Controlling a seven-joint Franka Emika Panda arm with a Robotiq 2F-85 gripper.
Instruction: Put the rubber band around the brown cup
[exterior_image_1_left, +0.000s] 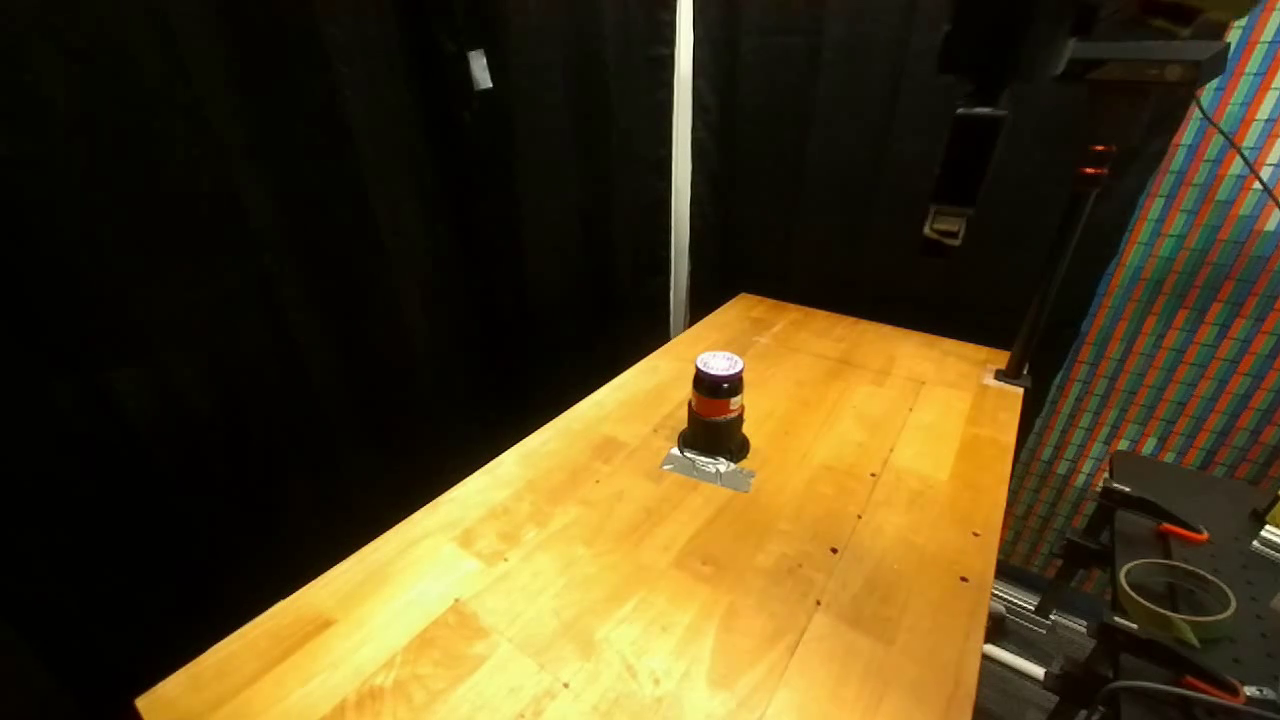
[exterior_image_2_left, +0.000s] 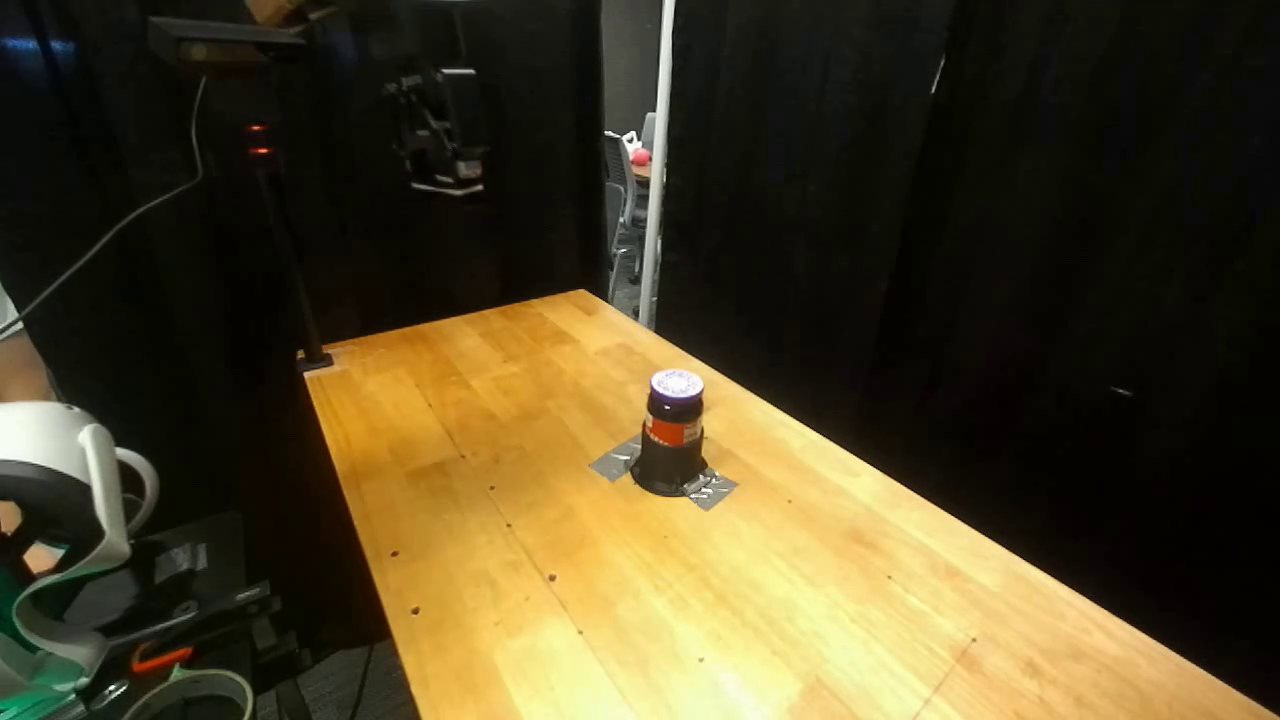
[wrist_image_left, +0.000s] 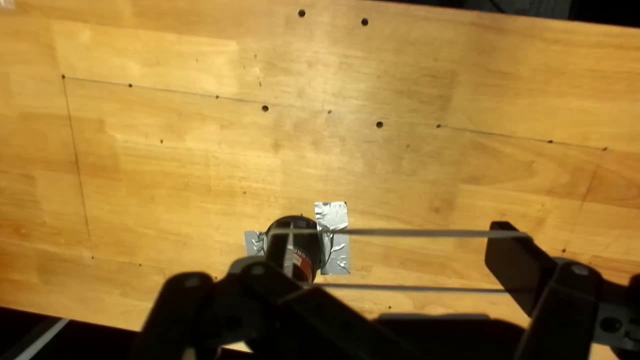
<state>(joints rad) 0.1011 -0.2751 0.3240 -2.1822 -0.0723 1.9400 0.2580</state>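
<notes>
Gripper (wrist_image_left: 397, 255) nearest the camera in the wrist view, entering from 6 o'clock. Fingers (wrist_image_left: 515, 265) stand wide apart, at 9 and 3 o'clock; condition: released.

Curtain (exterior_image_1_left: 300, 300) black, hanging behind the table (exterior_image_1_left: 800, 560) in both exterior views. Table top wooden, its far corner near 12 o'clock.

Sheet (exterior_image_1_left: 1190, 300) checked, found at 3 o'clock in an exterior view. Post (exterior_image_1_left: 682, 170) pale and upright, at 12 o'clock in both exterior views. Board (exterior_image_1_left: 1180, 490) black, at 4 o'clock in an exterior view, beside the table.

Cup (exterior_image_2_left: 675, 432) dark, with an orange-red stripe and a white top, standing upright in a black holder (exterior_image_2_left: 670, 465) on the table. In an exterior view the gripper (exterior_image_2_left: 447, 186) hangs high and well apart from it, at 10 to 11 o'clock. In the wrist view the cup lies at 9 o'clock of the gap between the fingers, partly hidden by one of them.

Roll (exterior_image_1_left: 1150, 618) pale green, resting on the board. Tape (wrist_image_left: 334, 237) silver, pressed over the holder's foot at 3 and 9 o'clock in the wrist view.

Band (wrist_image_left: 400, 233) grey, stretched round both fingers, its two strands crossing the gap from 9 to 3 o'clock.
</notes>
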